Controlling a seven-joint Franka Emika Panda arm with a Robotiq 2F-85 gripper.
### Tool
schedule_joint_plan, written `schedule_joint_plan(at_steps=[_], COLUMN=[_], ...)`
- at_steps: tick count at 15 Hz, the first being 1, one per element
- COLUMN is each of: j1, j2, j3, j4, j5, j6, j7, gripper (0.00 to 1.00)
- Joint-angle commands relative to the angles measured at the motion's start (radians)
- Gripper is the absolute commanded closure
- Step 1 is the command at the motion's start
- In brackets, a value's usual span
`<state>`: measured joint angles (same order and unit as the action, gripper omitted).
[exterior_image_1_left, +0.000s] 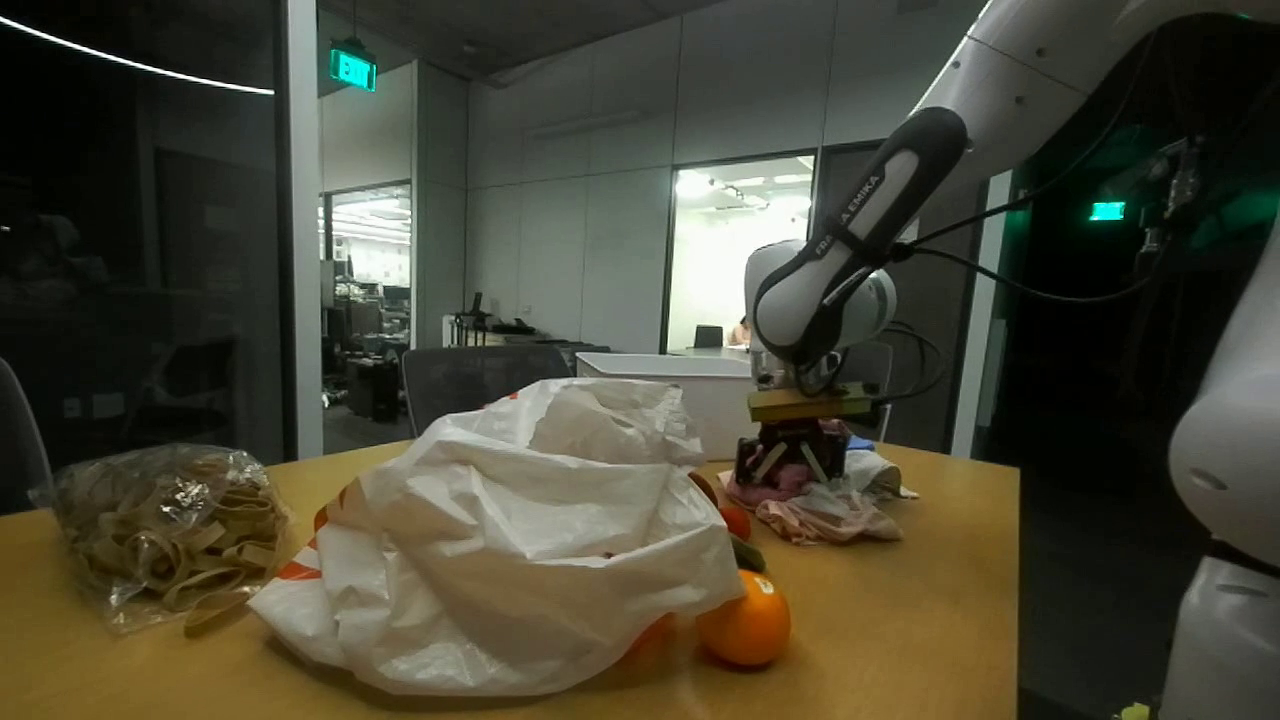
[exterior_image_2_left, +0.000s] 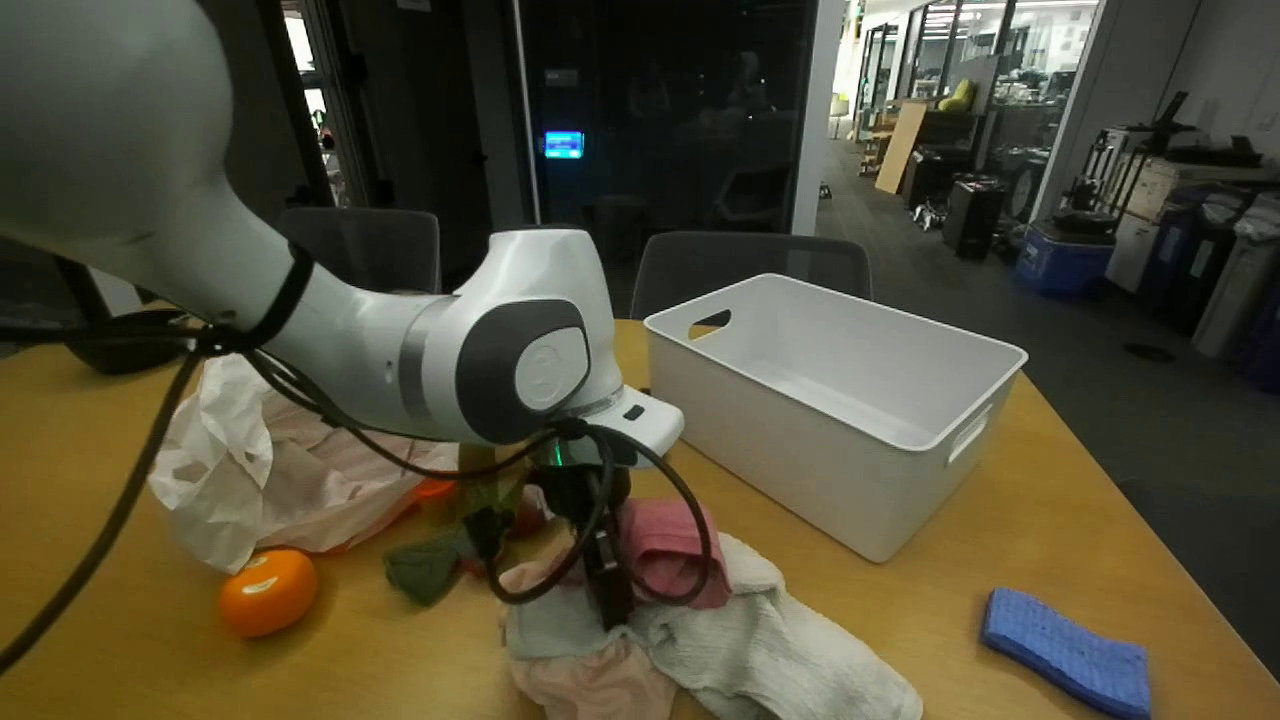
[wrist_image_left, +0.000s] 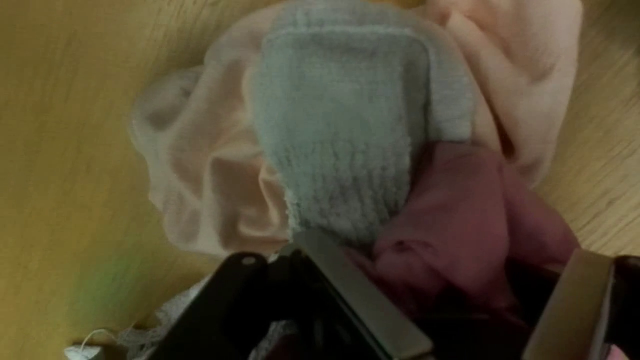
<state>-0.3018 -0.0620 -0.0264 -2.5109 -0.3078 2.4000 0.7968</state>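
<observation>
Dim overall; in an exterior view a far window (exterior_image_1_left: 728, 240) glares white; the wrist view is murky and blurred.

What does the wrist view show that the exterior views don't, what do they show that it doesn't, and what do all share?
Only the wrist view: the seam on the grey cloth and a thread loop at lower left.

Only the exterior views, both: the white bin, the white plastic bag and the orange.

All share: the gripper, the pink cloth close to it and the peach cloth.
</observation>
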Motion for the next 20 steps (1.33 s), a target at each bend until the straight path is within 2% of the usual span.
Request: schedule_joint_plan(at_steps=[1, 3, 7, 8, 11, 13, 16, 18, 20], j1=[0.028, 0.028, 0.029, 0.033, 0.047, 0.06, 0.086, 0.099, 0.097], j2=[0.079, 0.092, 0.168, 0.191, 0.227, 0.215, 0.136, 0.077, 0.025], j3=[-0.073, -0.103, -0.162, -0.174, -0.2, -0.213, -0.232, -0.24, -0.225], j4=[0.087, 0.118, 0.228, 0.257, 0.304, 0.305, 0.265, 0.237, 0.218], j5=[0.008, -0.002, -0.01, -0.015, 0.007, -0.014, -0.105, -0.224, -0.307], j6=[-0.02, 0.001, 0.018, 0.01, -0.011, -0.029, -0.085, -0.132, -0.181], j7=[0.013, 0.038, 0.073, 0.083, 0.055, 0.032, 0.044, 0.08, 0.067], gripper=[0.77, 0.9, 0.9, 0.66, 0.55, 0.38, 0.13, 0.01, 0.0])
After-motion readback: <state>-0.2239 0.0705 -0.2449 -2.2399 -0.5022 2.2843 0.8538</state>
